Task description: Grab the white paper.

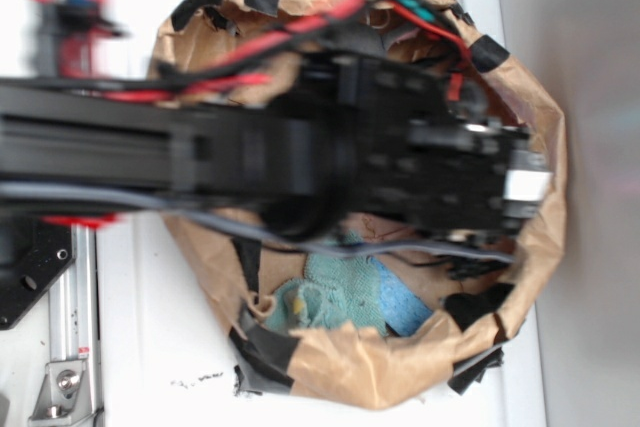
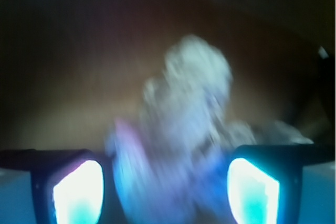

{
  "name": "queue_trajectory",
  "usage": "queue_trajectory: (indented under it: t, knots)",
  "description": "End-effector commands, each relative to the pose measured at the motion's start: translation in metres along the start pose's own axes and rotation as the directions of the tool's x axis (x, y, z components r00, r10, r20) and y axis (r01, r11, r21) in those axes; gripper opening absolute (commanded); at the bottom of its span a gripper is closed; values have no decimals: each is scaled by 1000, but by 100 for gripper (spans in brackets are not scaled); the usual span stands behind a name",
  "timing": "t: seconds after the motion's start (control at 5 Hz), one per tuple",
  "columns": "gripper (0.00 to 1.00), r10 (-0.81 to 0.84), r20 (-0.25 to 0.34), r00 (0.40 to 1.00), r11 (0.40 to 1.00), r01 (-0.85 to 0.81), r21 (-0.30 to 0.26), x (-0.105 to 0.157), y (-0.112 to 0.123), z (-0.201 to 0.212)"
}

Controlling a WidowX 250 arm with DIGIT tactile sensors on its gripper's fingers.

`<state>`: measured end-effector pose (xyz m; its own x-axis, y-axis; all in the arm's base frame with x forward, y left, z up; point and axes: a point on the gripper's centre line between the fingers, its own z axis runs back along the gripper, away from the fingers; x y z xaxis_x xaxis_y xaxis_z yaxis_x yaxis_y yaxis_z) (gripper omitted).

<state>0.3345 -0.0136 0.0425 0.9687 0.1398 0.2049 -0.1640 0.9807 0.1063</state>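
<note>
Surface: white tabletop (image 1: pixel 150 347), a few dark specks near the lower edge. A metal rail (image 1: pixel 70 327) runs along the left side, with a black bracket beside it. Pale wall or panel to the right. No legible writing or brand marks in either view.

One brown paper bag (image 1: pixel 400 367), mouth wide, rim crumpled and patched with several strips of black tape. It sits on the tabletop and fills most of the exterior view.

One black robot arm (image 1: pixel 200 157), blurred, reaches across from the left over the bag's mouth. Red, black and grey cables run along it. Its far end sits over the right part of the bag, hiding much of the inside.

Inside the bag, lower part: one teal-and-blue cloth (image 1: pixel 360 292), bunched, with a small yellowish patch at its left end.

Wrist view, blurred, dark brown surround: one white paper (image 2: pixel 189 108), a lumpy pale wad, standing up in the middle of the frame. Its lower part lies between the two fingers (image 2: pixel 79 192) of the claw (image 2: pixel 165 190), which glow bright cyan-white at lower left and lower right. Claw spread wide; whether the fingers touch the paper cannot be told through the blur. The paper cannot be made out in the exterior view.
</note>
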Motion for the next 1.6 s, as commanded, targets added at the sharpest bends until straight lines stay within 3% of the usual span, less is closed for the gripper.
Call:
queue_trajectory:
  t: [0.0,0.2,0.6,0.8,1.0,1.4]
  knots:
    - [100,30,9,1000,999,-30,43,19,8,-16]
    - [0,62,-11,998,998,-62,20,17,15,-11]
    - [0,-17,-52,998,989,9,-150,4,24,51]
    - [0,-77,8,997,975,77,-208,-17,30,105]
    - [0,-120,43,992,966,127,-227,-33,30,141]
    - [0,47,44,998,991,-41,-129,-45,27,152]
